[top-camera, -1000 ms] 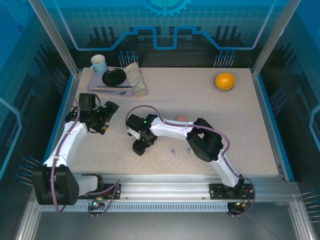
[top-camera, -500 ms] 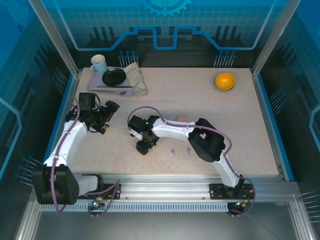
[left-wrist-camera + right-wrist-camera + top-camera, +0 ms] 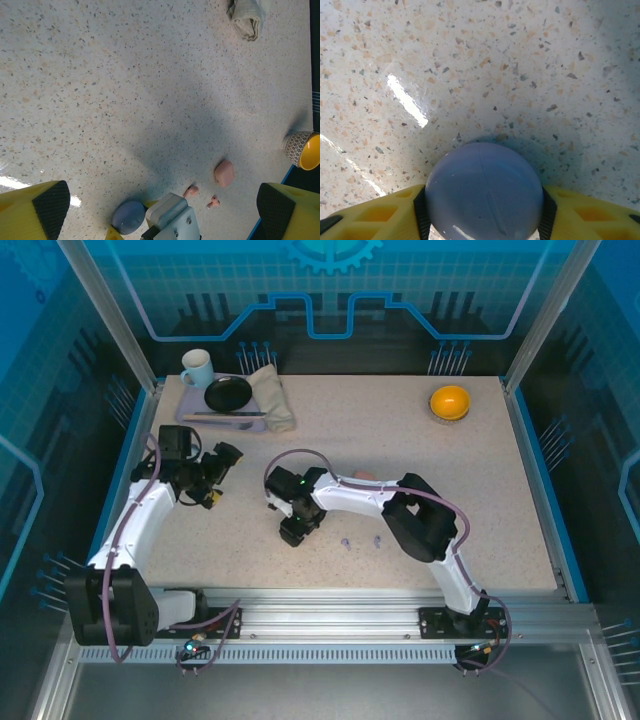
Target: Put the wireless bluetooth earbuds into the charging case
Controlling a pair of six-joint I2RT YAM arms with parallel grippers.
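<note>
Seemingly nothing inserted: pink buds (image 3: 190,190) lie beside the pink case (image 3: 224,173); right claw (image 3: 483,205) pinches purple case (image 3: 484,182), left claw (image 3: 161,207) spread.

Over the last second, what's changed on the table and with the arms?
The right gripper slid a little rightward and closed onto the pale purple charging case. The left gripper stayed open and still; the pink case and the pink earbuds haven't moved.

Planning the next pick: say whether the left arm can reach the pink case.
Probably, though tightly: left gripper is open, pink case lies uncovered, but the right arm crosses close beside it.
</note>
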